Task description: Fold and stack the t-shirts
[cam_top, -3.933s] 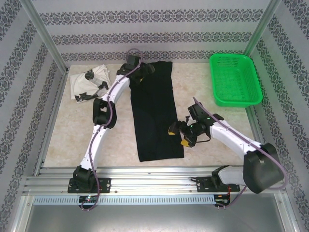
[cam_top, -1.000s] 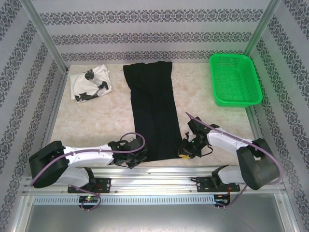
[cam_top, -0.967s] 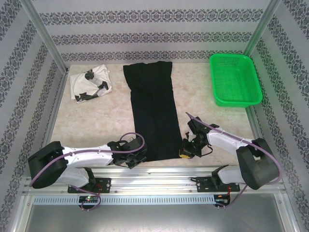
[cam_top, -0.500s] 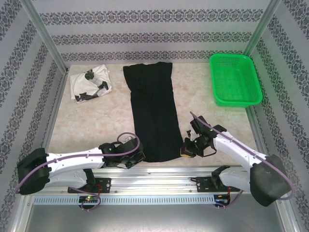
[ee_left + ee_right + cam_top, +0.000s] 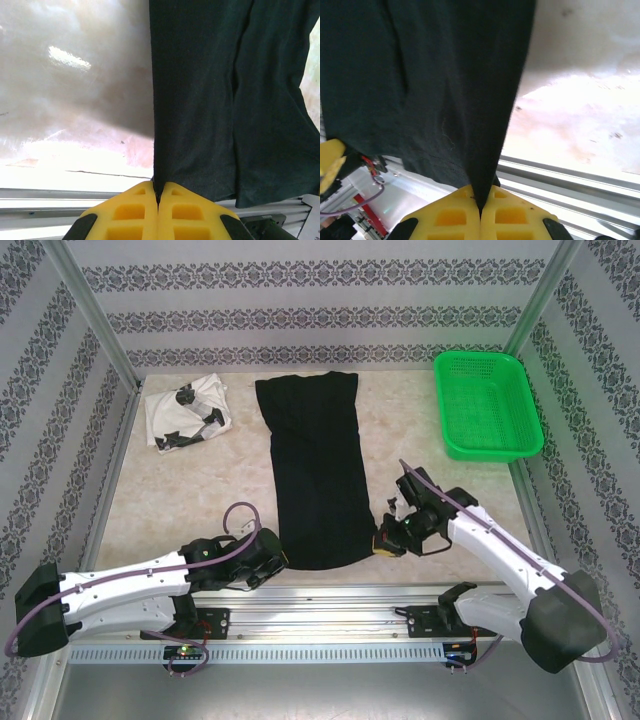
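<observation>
While the black t-shirt (image 5: 315, 475) is laid lengthwise on the bench (image 5: 190, 500), its near-left hem corner is clamped in the left end effector (image 5: 158, 192) and its near-right corner in the right end effector (image 5: 480, 202); the white t-shirt (image 5: 185, 412) is bunched far left.

Soft, matt cloth, faintly creased: the black t-shirt (image 5: 315, 475) lies on the surface (image 5: 200, 500), a pale stone-look top that is smooth and glossy enough to throw back bright glare. The white t-shirt (image 5: 175, 412) is soft cloth too, rumpled, with small black printed marks. The basket (image 5: 487, 405) is bright green plastic mesh with a slight sheen. The fingers of the left pincer (image 5: 158, 194) and the right pincer (image 5: 480, 202) are matt yellow moulded plastic with square recesses, each pair pressed together on the black cloth's edge. The left arm (image 5: 130, 585) and right arm (image 5: 495, 548) wear smooth white shells with black joints. The rail (image 5: 320, 618) is ribbed, brushed metal.
</observation>
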Tool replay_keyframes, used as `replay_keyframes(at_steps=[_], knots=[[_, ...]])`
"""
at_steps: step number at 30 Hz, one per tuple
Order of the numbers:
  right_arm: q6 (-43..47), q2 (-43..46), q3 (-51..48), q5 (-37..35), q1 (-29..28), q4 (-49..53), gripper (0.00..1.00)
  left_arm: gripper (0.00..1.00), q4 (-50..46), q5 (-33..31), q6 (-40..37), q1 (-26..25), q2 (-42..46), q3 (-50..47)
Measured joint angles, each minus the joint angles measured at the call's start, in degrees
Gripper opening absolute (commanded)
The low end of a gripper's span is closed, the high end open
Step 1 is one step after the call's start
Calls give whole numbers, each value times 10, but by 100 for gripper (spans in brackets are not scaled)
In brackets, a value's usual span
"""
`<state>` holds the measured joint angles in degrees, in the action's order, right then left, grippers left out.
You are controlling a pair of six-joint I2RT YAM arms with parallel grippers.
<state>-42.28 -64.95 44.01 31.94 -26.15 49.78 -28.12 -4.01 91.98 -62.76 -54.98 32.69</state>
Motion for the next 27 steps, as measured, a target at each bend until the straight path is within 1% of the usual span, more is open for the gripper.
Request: replay_keyframes(at_steps=[3, 5, 7, 11, 17, 23, 27], knots=[[2, -28, 53, 4, 0, 2, 0, 0, -10, -1, -6, 23, 9, 20], [5, -50, 89, 5, 0, 2, 0, 0, -20, 1, -21, 54, 14, 44], [8, -76, 122, 5, 0, 1, 0, 0, -30, 15, -52, 102, 4, 82], [22, -136, 185, 5, 7, 2, 0, 0, -27, 56, -118, 196, -43, 146], [47, -233, 296, 5, 25, 1, 0, 0, -27, 123, -214, 300, -137, 224], [68, -328, 398, 5, 51, 0, 0, 0, -24, 176, -287, 372, -217, 289], [83, -390, 461, 5, 73, 7, 0, 0, -21, 203, -321, 405, -267, 330]])
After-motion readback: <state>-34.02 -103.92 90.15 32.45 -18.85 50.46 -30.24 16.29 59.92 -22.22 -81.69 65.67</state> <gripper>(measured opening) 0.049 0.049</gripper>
